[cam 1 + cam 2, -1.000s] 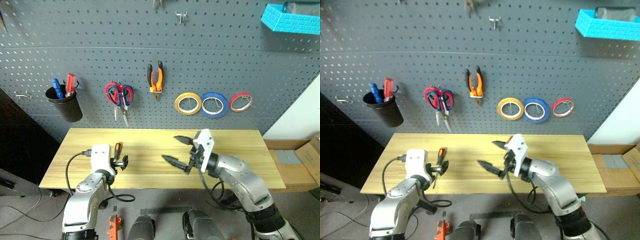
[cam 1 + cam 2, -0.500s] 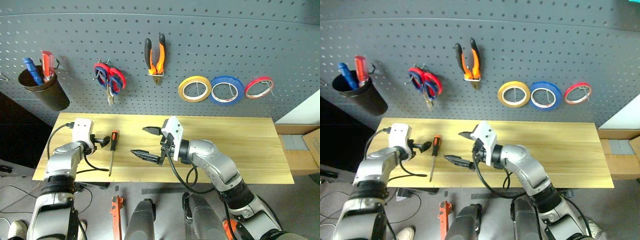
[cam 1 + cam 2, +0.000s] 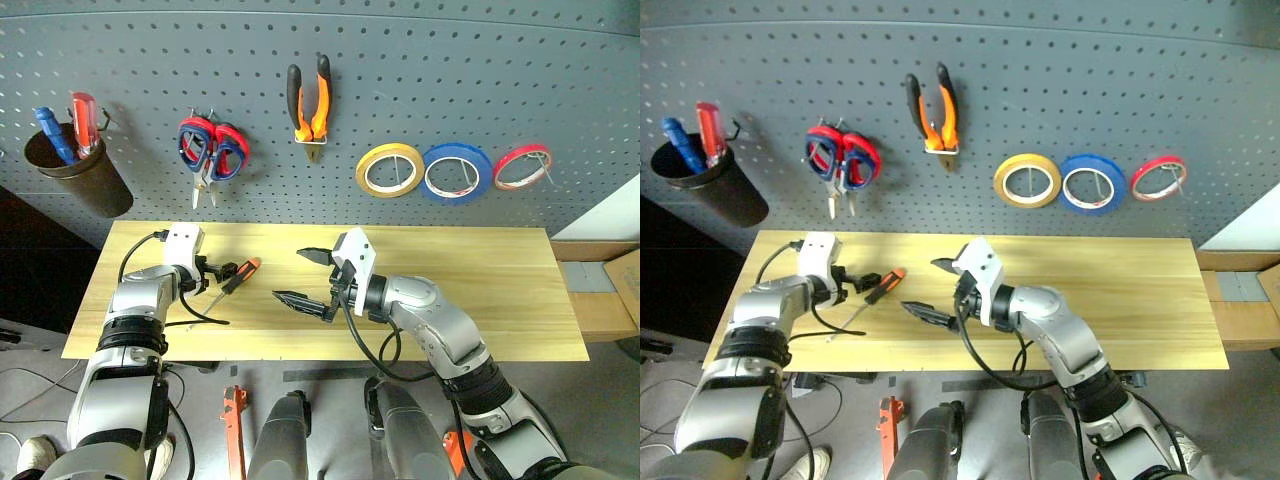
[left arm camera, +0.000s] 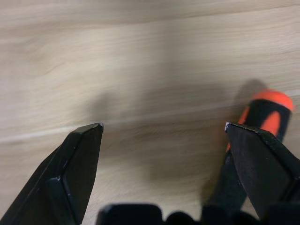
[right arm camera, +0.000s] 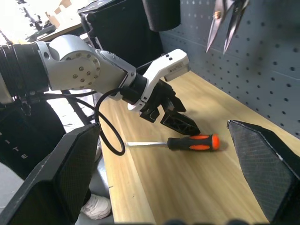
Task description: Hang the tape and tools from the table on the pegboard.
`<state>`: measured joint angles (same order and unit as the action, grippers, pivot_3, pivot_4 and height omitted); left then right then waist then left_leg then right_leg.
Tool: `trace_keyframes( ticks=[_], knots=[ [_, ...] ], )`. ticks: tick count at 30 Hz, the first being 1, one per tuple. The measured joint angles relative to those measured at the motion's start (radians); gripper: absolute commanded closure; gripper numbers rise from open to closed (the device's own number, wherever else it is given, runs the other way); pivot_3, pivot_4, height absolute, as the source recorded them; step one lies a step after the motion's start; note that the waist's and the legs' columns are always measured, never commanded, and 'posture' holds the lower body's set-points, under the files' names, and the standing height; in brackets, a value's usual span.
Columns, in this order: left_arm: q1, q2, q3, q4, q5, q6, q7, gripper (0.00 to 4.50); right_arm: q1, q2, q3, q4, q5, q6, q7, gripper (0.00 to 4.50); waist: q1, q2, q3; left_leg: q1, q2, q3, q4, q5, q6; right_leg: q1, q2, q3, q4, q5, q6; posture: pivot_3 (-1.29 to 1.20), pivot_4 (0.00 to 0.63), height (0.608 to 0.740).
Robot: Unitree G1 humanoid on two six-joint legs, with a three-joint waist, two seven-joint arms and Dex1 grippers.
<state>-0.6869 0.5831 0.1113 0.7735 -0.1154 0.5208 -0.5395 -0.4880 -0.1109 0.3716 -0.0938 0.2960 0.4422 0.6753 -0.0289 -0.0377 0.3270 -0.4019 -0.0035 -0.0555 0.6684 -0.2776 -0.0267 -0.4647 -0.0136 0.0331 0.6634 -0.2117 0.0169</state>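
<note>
the screwdriver (image 3: 232,281) is found lying flat on the table (image 3: 500,300), towards its left end, with the orange-and-black handle pointed up and to the right, towards the pegboard (image 3: 450,80), and the thin shaft run down and to the left, towards the table's front edge. the handle is met just beside the left gripper (image 3: 213,272), whose fingers are spread wide and empty; in the left wrist view one finger (image 4: 262,164) is seen over the handle's side rather than astride it, so the handle is judged to lie off-centre of the gap. the right gripper (image 3: 312,279) is held well apart, near the table's middle, also wide and empty. the left arm is judged the nearer, and a small sideways correction is likely needed before closing.
</note>
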Motion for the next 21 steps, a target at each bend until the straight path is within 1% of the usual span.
trace_keyframes(
  ticks=[10, 17, 19, 21],
  knots=[
    [-0.075, 0.032, -0.016, -0.085, 0.004, 0.043, -0.033, 0.04, -0.001, 0.024, -0.003, 0.000, 0.000, 0.000, -0.025, 0.00, -0.003, -0.001, 0.001, 0.000, 0.000, 0.000, -0.001, 0.000, 0.000, 0.000, 0.000, 0.000, -0.001, 0.000, 0.000, 0.01, 0.344, 0.740],
    [-0.082, 0.039, -0.079, -0.116, 0.005, 0.090, -0.159, 0.04, -0.001, 0.027, -0.007, 0.000, 0.000, 0.000, -0.032, 0.00, -0.003, -0.001, 0.001, 0.000, 0.000, 0.000, -0.001, 0.000, 0.000, 0.000, 0.000, -0.001, -0.001, 0.000, 0.000, 0.00, 0.333, 0.740],
    [-0.086, 0.045, -0.110, -0.108, 0.013, 0.087, -0.206, 0.04, -0.001, 0.028, -0.009, 0.000, 0.000, 0.000, -0.038, 0.00, -0.004, -0.001, 0.001, 0.000, 0.000, 0.000, -0.001, 0.000, 0.000, 0.000, 0.000, -0.001, -0.001, 0.000, 0.000, -0.01, 0.333, 0.740],
    [-0.107, 0.050, -0.158, -0.062, 0.037, 0.074, -0.264, 0.04, 0.000, 0.026, -0.019, -0.001, 0.000, 0.000, -0.045, 0.00, -0.004, -0.001, 0.001, 0.000, 0.000, 0.000, 0.000, 0.000, 0.000, 0.000, 0.000, -0.001, 0.000, 0.000, 0.000, -0.01, 0.333, 0.740]
  ],
)
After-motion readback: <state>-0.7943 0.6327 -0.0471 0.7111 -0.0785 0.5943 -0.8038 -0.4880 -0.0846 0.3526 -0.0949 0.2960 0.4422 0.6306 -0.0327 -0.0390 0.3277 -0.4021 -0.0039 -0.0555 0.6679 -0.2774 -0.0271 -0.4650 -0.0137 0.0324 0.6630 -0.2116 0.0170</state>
